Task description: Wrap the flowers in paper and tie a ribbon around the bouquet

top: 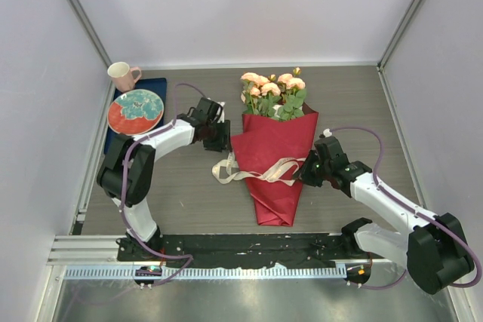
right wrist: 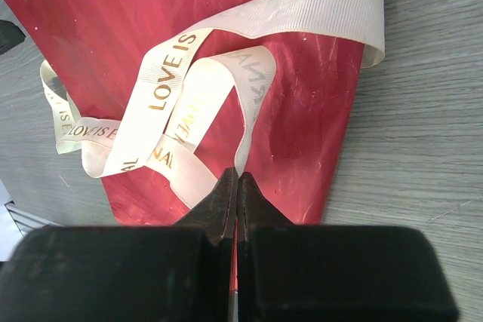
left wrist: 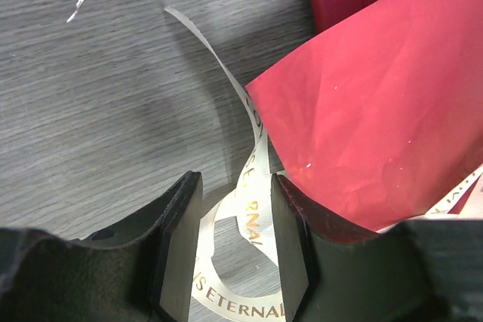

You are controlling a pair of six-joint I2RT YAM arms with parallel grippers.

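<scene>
Grey table (top: 355, 103) below: your left gripper (left wrist: 235, 186) stands open astride the ribbon (right wrist: 172, 62); your right gripper (right wrist: 238, 180) is closed, seemingly pinching it. Roses (top: 272, 87) sit wrapped in red paper (top: 275, 152), ribbon looped loosely across the paper; tying remains.

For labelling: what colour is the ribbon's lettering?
Gold, on the cream ribbon, best in right wrist view.

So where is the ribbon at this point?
In the top view the ribbon lies across the middle of the red paper, looping off its left edge beside the left hand; the right hand pinches a strand on the right.
</scene>
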